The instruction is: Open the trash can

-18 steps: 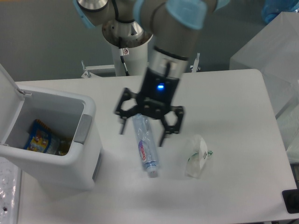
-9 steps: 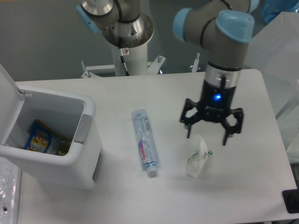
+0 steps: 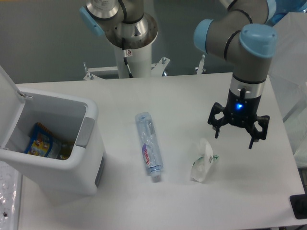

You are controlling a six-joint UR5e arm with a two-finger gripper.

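The trash can (image 3: 84,167) is a big white bin at the left of the table. Its lid (image 3: 8,108) stands raised at the far left, so the inside shows, with a colourful packet (image 3: 42,141) at the bottom. A grey push-button (image 3: 86,132) sits on its right rim. My gripper (image 3: 233,138) is open and empty, hanging above the table at the right, far from the bin, just up and right of a crumpled clear wrapper (image 3: 203,160).
A crushed clear plastic bottle (image 3: 148,146) lies on the table between the bin and the wrapper. The robot's base column (image 3: 132,45) stands at the back edge. A translucent box (image 3: 283,52) is at the far right.
The gripper has moved to the right, from above the bottle, past the wrapper, to the right side of the table. The bin, bottle and wrapper have not moved.
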